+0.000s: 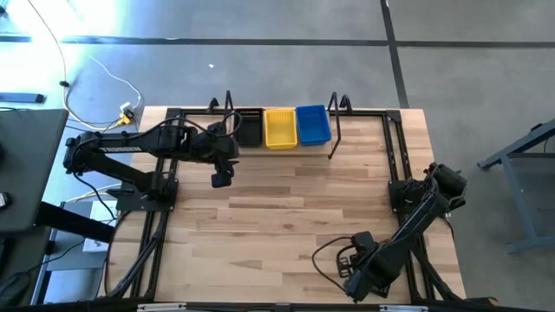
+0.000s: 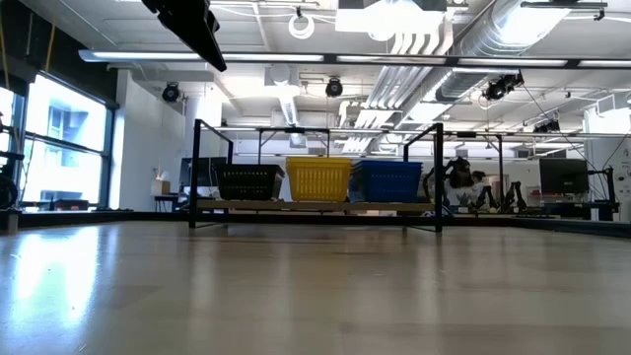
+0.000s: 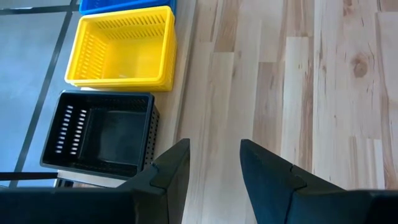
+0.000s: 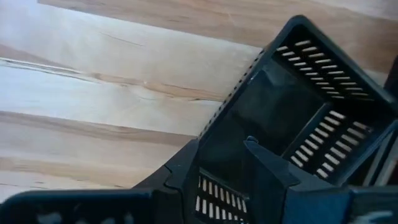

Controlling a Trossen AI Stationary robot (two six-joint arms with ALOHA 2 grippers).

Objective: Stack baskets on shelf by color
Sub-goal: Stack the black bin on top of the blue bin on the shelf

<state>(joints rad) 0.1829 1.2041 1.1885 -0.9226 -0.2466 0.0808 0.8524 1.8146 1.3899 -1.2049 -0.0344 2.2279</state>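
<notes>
Three baskets or stacks stand side by side on the shelf (image 1: 338,130) at the table's far edge: black (image 1: 249,127), yellow (image 1: 280,126) and blue (image 1: 313,124). The low view shows them on the shelf board as black (image 2: 246,181), yellow (image 2: 318,178) and blue (image 2: 390,180). My left gripper (image 3: 214,168) (image 1: 222,178) hangs open above bare table, just near of the black basket (image 3: 99,134) and the yellow one (image 3: 121,50). My right gripper (image 4: 221,144) (image 1: 351,256) is low at the table's near right, part open above another black basket (image 4: 292,106). My right gripper holds nothing yet. Both fingers are above the basket. The basket stands on the table, at an angle to the gripper.
A large black frame (image 1: 395,147) runs around the wooden tabletop. Its uprights stand at the shelf's ends. Bare wood (image 1: 295,208) lies between the shelf and the near edge. Cables lie on the floor beyond the far left corner.
</notes>
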